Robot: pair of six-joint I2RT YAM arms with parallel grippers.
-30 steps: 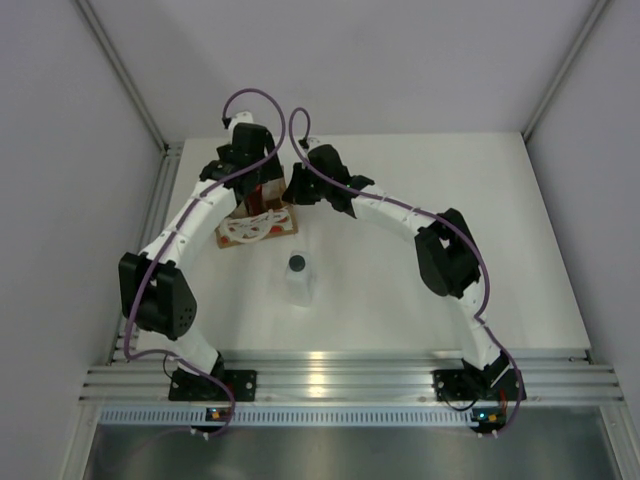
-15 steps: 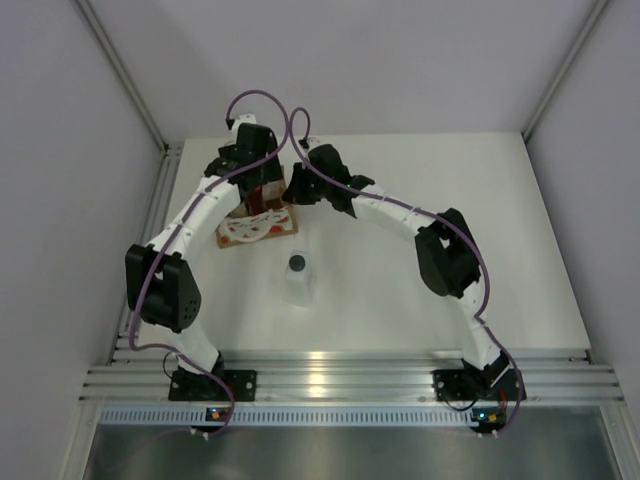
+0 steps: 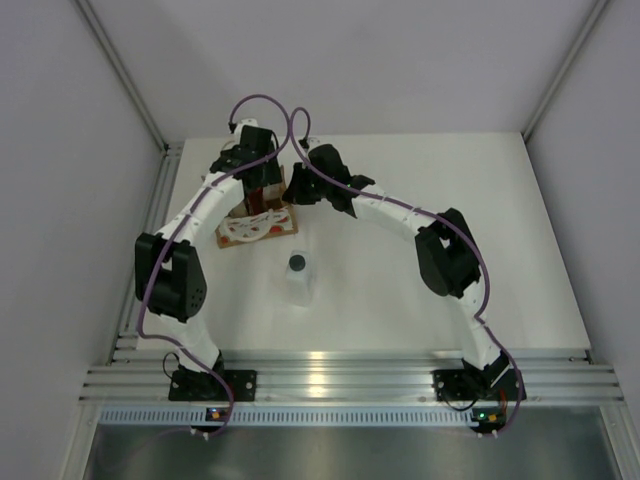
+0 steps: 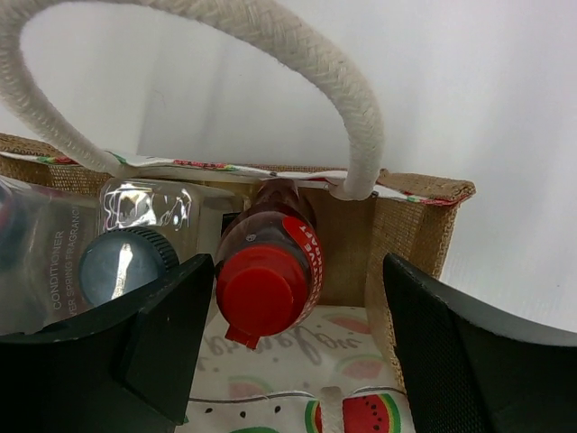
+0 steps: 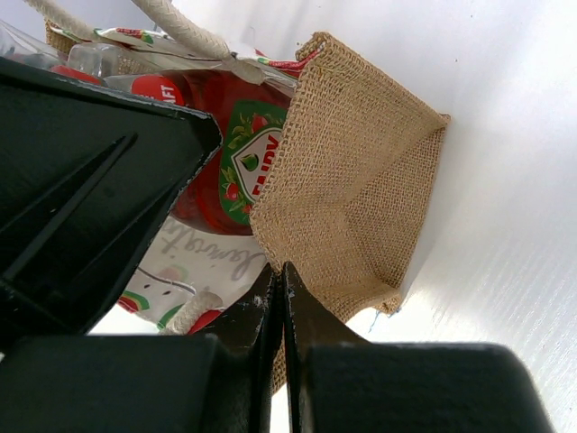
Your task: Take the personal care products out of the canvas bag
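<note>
The canvas bag (image 3: 258, 226) stands upright at the back left of the table, its mouth facing up. In the left wrist view that gripper (image 4: 297, 311) is open inside the mouth, jaws on either side of the red bottle (image 4: 267, 275), not closed on it. A clear bottle with a dark cap (image 4: 123, 262) lies left of it under the rope handle (image 4: 297, 63). My right gripper (image 5: 282, 275) is shut on the bag's burlap edge (image 5: 343, 180). A white bottle with a dark cap (image 3: 299, 277) stands on the table in front of the bag.
White walls with metal corner posts close in the table at the back and sides. An aluminium rail (image 3: 340, 380) runs along the near edge by the arm bases. My two wrists (image 3: 300, 175) are close together over the bag.
My left arm's elbow has swung right and forward, and the left gripper has eased a little further toward the bag. The right arm, the bag and the white bottle have not moved.
</note>
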